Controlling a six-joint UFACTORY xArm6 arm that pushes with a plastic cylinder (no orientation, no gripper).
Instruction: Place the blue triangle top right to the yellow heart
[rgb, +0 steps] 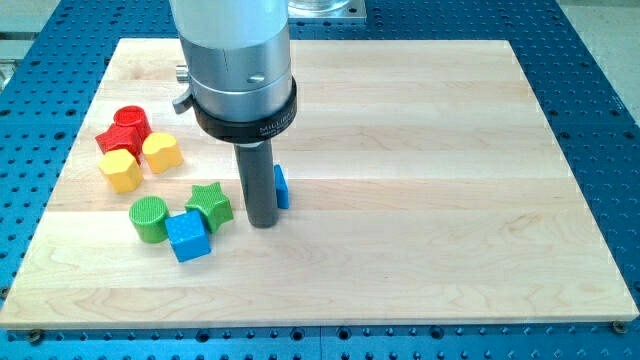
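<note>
The blue triangle (282, 187) lies near the board's middle, mostly hidden behind my rod; only its right edge shows. My tip (262, 224) rests on the board just left of and touching or nearly touching it. The yellow heart (161, 152) sits at the view's left, well to the left of the tip and slightly higher up the view.
Around the heart are a yellow block (121, 171), a red block (131, 123) and a second red block (113, 139). Below lie a green cylinder (149, 219), a blue cube (188, 236) and a green star (209, 204). The wooden board (420, 200) lies on a blue perforated table.
</note>
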